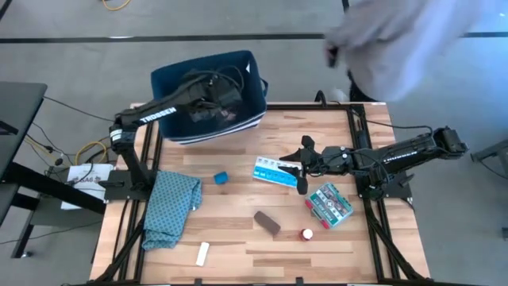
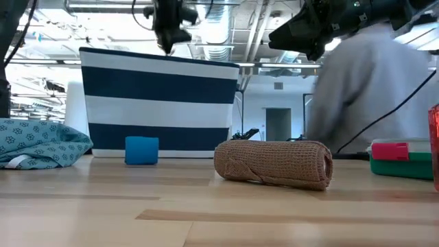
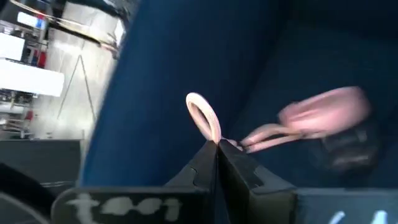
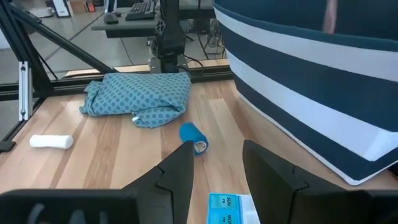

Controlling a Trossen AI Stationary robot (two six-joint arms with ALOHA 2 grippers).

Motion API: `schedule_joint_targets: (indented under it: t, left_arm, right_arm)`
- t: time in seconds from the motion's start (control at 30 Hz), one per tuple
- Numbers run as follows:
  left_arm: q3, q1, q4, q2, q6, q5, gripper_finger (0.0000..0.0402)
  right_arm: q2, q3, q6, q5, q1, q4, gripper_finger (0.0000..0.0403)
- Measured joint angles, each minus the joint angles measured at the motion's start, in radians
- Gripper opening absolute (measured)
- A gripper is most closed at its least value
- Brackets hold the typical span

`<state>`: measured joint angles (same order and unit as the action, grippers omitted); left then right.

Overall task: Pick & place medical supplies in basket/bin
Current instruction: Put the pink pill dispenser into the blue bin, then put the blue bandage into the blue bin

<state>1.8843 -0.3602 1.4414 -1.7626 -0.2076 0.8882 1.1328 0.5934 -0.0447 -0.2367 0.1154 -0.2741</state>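
My left gripper (image 3: 217, 149) is inside the navy bin (image 1: 252, 67), shut on a pink strip from which the pink roll (image 3: 323, 112) dangles. My right gripper (image 1: 300, 164) is open and hovers at the right end of the light blue pill organiser (image 1: 274, 171), which lies flat on the table; its fingers (image 4: 177, 171) stand apart above it. Lying on the table are the teal-red-white box (image 1: 329, 204), brown block (image 1: 267, 222), red-white cap (image 1: 306, 234), white stick (image 1: 202, 253) and small blue square (image 1: 221, 178). My left gripper pinches the pink roll's loose strip (image 3: 214, 134) between its two shut fingers, with a loop of strip sticking up past the tips. The roll hangs off to the side on the strip, clear of the bin's inner wall (image 3: 155, 81) as far as shows.
A teal patterned cloth (image 1: 171, 206) lies bunched at the table's left side. A person in grey (image 1: 413, 40) stands beyond the far right corner. In the low view the brown block (image 2: 274, 163) lies nearest, with the striped bin (image 2: 158, 103) behind it.
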Motion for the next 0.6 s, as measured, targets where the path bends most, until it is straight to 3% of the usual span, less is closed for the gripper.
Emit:
schedule_joint_targets:
  t: [0.2,0.4,0.6]
  left_arm:
    - [-0.146,-0.004,-0.100,0.000,0.091,-0.001,0.0013]
    - [-0.158,-0.004,-0.200,0.000,0.175,-0.150,0.0063]
    - [-0.157,0.014,-0.197,0.001,0.158,-0.160,0.0119]
  right_arm:
    - [0.000,0.000,-0.034,0.000,0.000,-0.021,0.0131]
    - [0.000,0.000,-0.034,0.002,0.002,0.002,0.0131]
    - [0.001,0.000,-0.137,0.002,0.007,0.070,0.0131]
